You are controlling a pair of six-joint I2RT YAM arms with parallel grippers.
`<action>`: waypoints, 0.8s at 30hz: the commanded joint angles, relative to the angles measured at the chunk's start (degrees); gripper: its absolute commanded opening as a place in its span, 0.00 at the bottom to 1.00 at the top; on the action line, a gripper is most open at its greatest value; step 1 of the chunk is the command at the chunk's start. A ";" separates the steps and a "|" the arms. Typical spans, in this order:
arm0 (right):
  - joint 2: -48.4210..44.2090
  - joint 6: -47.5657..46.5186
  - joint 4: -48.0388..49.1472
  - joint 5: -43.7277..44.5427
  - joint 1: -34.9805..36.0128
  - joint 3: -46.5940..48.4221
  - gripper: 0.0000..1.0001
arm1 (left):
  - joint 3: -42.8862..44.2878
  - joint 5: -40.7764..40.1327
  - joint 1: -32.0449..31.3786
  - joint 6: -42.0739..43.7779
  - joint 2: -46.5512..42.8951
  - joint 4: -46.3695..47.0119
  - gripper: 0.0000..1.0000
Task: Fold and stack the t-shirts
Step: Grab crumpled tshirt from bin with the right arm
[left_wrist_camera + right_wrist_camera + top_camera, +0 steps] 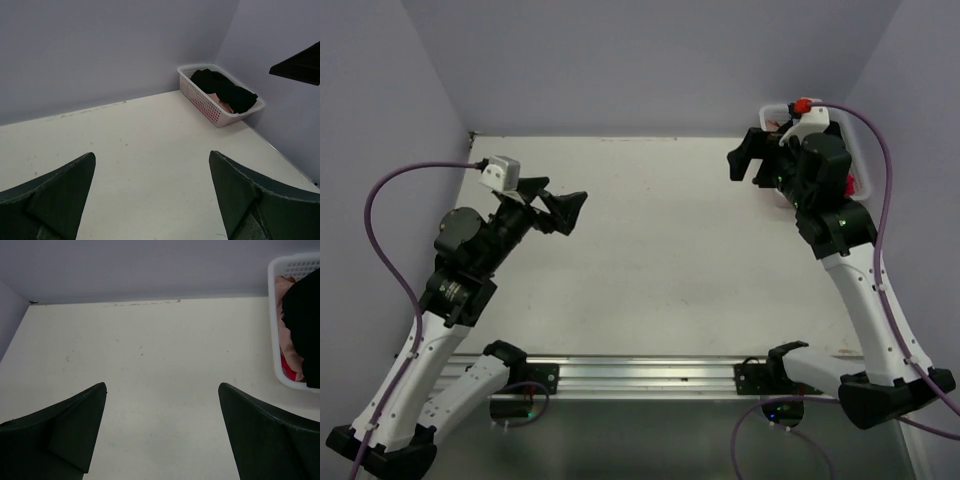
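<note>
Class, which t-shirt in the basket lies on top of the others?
The black t-shirt; the pink t-shirt and red t-shirt lie under it.

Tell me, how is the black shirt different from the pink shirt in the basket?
The black shirt is dark and lies on top; the pink shirt is pale and lies underneath it. The black shirt shows as a big heap, while only a bit of the pink shirt peeks out. Both are crumpled, unfolded, inside the white basket.
</note>
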 commanded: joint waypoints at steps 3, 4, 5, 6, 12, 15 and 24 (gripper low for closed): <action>-4.56 -1.00 6.31 -0.76 -0.10 -5.17 0.99 | -0.37 -1.22 -0.20 1.17 -0.97 0.84 1.00; -4.48 -1.62 7.03 -0.75 -0.19 -5.61 0.99 | -0.46 -1.22 -0.20 1.35 -1.06 0.67 1.00; -4.13 -1.97 7.04 0.99 -0.19 -5.44 0.99 | -0.46 -1.31 -0.20 1.70 -0.97 0.67 1.00; -1.87 -2.06 6.00 2.48 -0.19 -4.92 0.99 | -0.46 -1.40 -0.20 1.79 -0.97 0.67 1.00; 16.56 -3.91 -0.94 19.32 -0.97 5.00 0.99 | -0.28 -2.98 -0.20 1.88 0.34 -0.91 1.00; 25.20 0.29 -6.90 17.82 -5.35 14.04 0.99 | -0.11 -3.77 -0.20 1.79 0.52 -2.49 1.00; 50.96 4.97 -19.05 22.89 -12.84 41.73 0.99 | -4.23 -6.32 -0.20 1.44 -6.94 -7.50 1.00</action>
